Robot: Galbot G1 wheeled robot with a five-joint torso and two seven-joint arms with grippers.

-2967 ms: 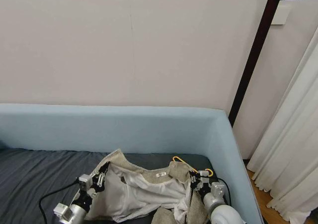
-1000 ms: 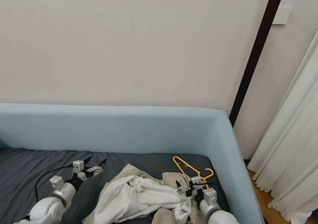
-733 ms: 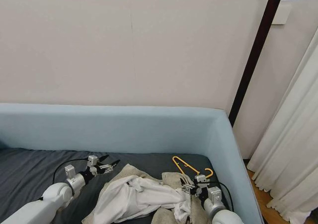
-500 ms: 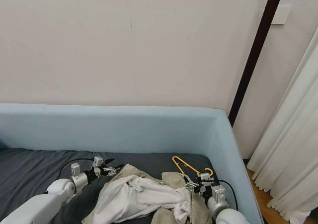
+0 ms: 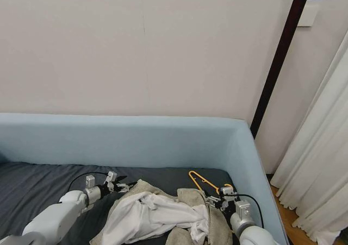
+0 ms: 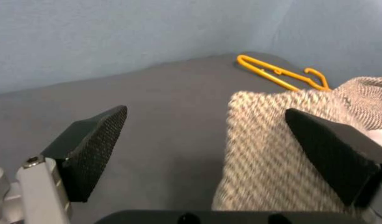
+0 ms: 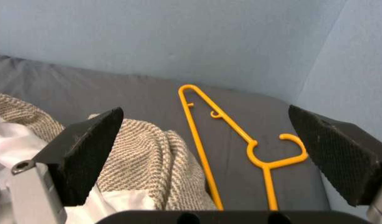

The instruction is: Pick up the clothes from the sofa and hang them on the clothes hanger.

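Grey knit garment [image 5: 157, 215], white lining showing, heaped at lower centre of the head view on the pale blue sofa [image 5: 136, 139]. Orange hanger [image 5: 204, 181] lies flat on the seat just right of it. Left gripper [image 5: 120, 187] at lower left, by the heap's left edge. Right gripper [image 5: 217, 199] at lower right, near the hanger's hook.

Left wrist view: fingers [image 6: 94, 144] spread wide, the garment's knit edge between them, hanger beyond.

Right wrist view: fingers [image 7: 85, 149] spread wide, holding nothing. Hanger on the seat between them, knit fold beside it.
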